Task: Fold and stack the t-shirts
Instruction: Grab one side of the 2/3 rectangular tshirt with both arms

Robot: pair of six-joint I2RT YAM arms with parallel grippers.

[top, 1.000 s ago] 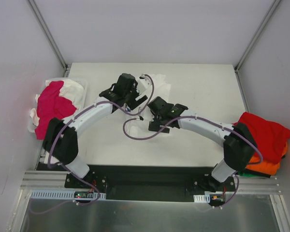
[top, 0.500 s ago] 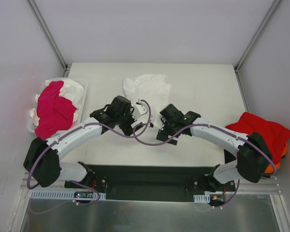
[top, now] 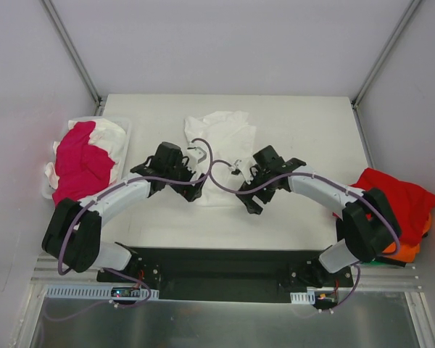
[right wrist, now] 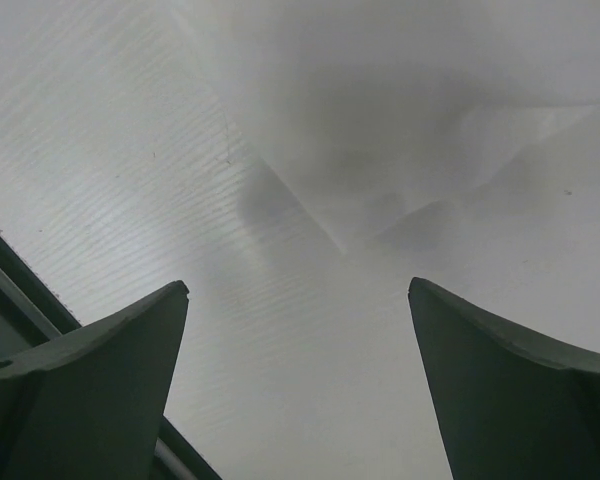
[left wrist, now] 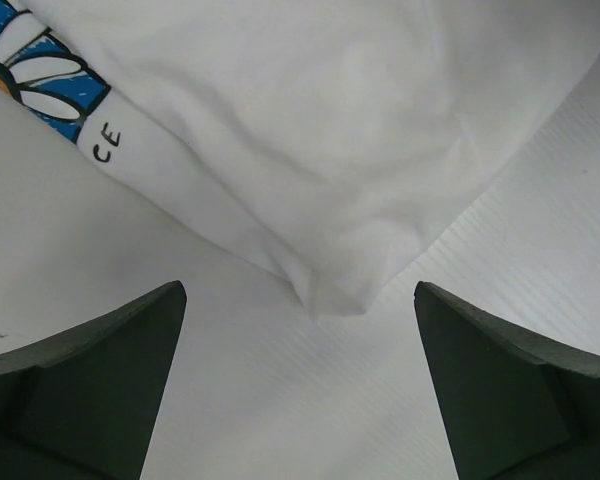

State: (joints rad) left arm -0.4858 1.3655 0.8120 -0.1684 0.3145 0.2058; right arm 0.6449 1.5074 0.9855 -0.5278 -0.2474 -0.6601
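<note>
A white t-shirt (top: 219, 134) lies on the middle of the table. In the left wrist view its blue daisy print (left wrist: 40, 75) and the letters "CE" show, and a near corner of the t-shirt (left wrist: 332, 290) points between my fingers. My left gripper (top: 193, 191) (left wrist: 300, 292) is open and empty at the shirt's near left corner. My right gripper (top: 249, 204) (right wrist: 298, 287) is open and empty over bare table, just short of the shirt's near right corner (right wrist: 380, 150).
A clear bin (top: 123, 127) at the left table edge holds a magenta-pink shirt (top: 80, 163) and white cloth (top: 110, 136). At the right edge a red shirt (top: 395, 197) lies on an orange one (top: 400, 251). The table's near edge (right wrist: 20, 290) shows in the right wrist view.
Both grippers have pulled back from over the white shirt toward the near side and turned toward its near corners. More of the shirt now shows.
</note>
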